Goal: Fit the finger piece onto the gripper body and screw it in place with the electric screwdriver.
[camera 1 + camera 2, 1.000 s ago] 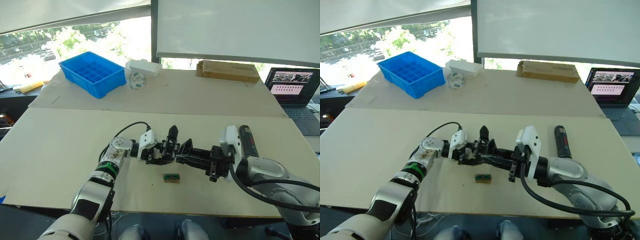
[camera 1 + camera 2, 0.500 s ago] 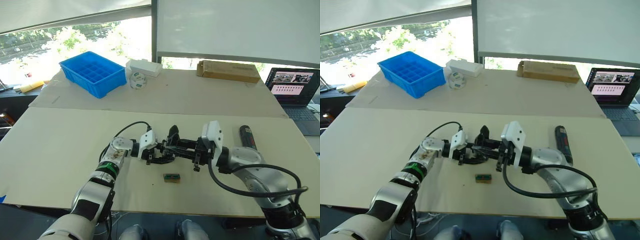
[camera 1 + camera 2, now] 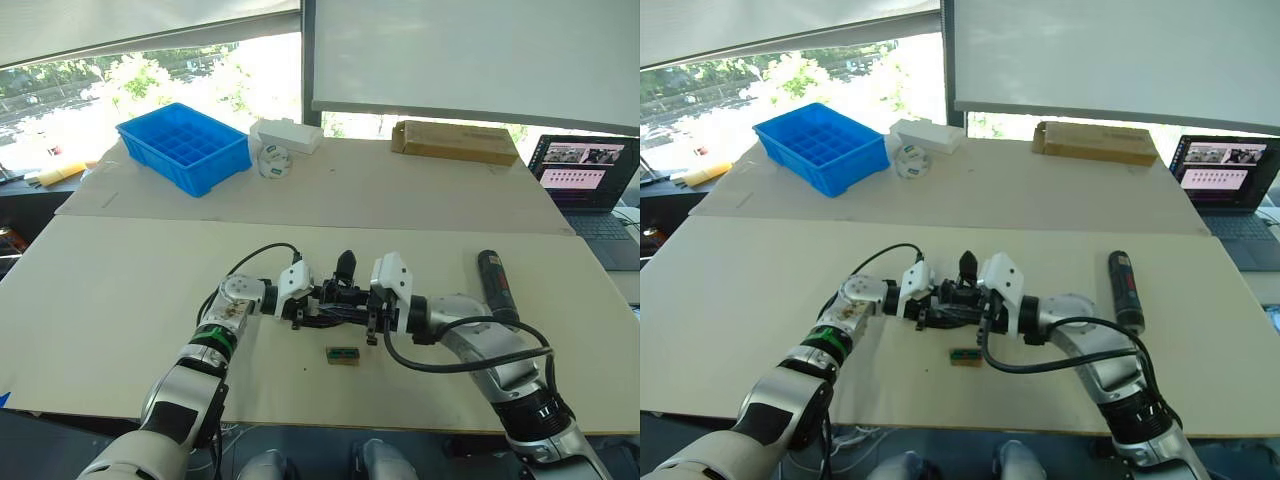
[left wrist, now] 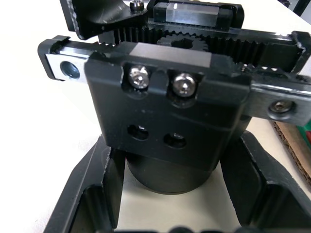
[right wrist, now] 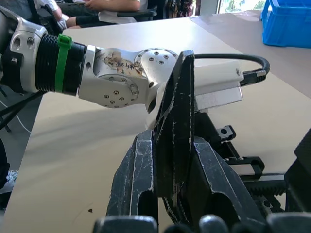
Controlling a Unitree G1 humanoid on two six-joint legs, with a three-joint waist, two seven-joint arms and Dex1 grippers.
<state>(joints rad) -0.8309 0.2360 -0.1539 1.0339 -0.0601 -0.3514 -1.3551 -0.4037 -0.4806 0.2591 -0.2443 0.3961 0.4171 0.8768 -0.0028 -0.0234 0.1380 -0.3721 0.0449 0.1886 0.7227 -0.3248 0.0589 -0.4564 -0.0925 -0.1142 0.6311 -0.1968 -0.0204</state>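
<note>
Right claw (image 3: 352, 300) has advanced leftward across the tabletop (image 3: 120, 290) since one second ago, closing on the gripper body (image 3: 330, 298). It now carries the finger piece (image 5: 176, 141) up against that assembly, clear of the electric screwdriver (image 3: 495, 283).

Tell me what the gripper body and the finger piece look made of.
Gripper body: likely matte black anodised metal, with shiny steel screw heads and machined rack teeth. Finger piece: probably black plastic, going by its dull, scuffed surface.
</note>
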